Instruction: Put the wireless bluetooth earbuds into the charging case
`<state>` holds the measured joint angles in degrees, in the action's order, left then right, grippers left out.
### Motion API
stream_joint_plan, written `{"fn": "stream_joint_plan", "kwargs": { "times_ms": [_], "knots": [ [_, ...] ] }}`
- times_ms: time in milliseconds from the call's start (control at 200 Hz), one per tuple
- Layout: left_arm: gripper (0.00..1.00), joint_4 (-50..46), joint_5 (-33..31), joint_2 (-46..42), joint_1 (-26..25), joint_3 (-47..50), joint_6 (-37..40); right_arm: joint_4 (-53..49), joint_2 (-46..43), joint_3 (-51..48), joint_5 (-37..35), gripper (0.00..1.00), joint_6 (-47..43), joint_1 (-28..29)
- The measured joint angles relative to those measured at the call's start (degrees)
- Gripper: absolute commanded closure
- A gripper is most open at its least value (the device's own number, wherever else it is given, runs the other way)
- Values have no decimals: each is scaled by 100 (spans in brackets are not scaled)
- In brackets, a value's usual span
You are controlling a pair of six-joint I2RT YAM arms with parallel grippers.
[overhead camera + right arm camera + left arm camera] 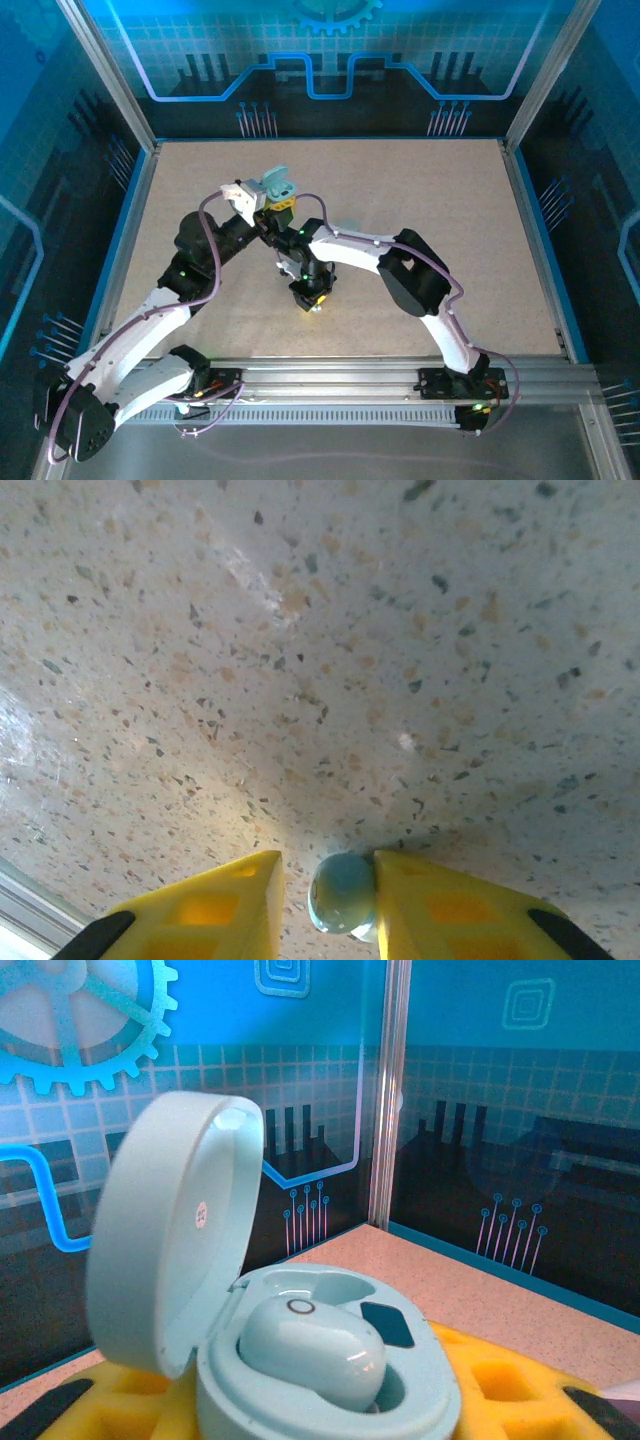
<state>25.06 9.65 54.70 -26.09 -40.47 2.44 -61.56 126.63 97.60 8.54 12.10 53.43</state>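
From above, the left gripper [281, 203] is clamped on a pale teal charging case [274, 184] and holds it up over the middle of the speckled table [450, 230], towards the far side, lid open. The right gripper [312, 300] points straight down at the table just in front of it, too small there to tell what lies under it. The left wrist view gives the detail the overhead lacks: the lid [170, 1240] is tipped back to the left, a seated earbud [312, 1348] of the same pale teal fills the near well, and the well behind it is empty, with yellow fingers [505, 1385] on both sides of the base. The right wrist view shows a loose earbud [342, 892] lying on the table between that gripper's yellow fingers [230, 908]: the jaws are apart, one touching the bud, the other a sliver off it
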Motion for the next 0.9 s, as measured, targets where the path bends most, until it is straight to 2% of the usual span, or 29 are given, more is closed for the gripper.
{"fn": "stream_joint_plan", "kwargs": {
  "times_ms": [380,735,901],
  "knots": [
    [66,0,0,35,0,0,0,-44,70,39,-173,72,74,28],
    [66,-2,0,59,0,0,0,-37,72,52,-280,80,494,52],
    [66,-2,0,59,0,0,0,286,-262,-398,-295,81,638,-39]
  ]
}}
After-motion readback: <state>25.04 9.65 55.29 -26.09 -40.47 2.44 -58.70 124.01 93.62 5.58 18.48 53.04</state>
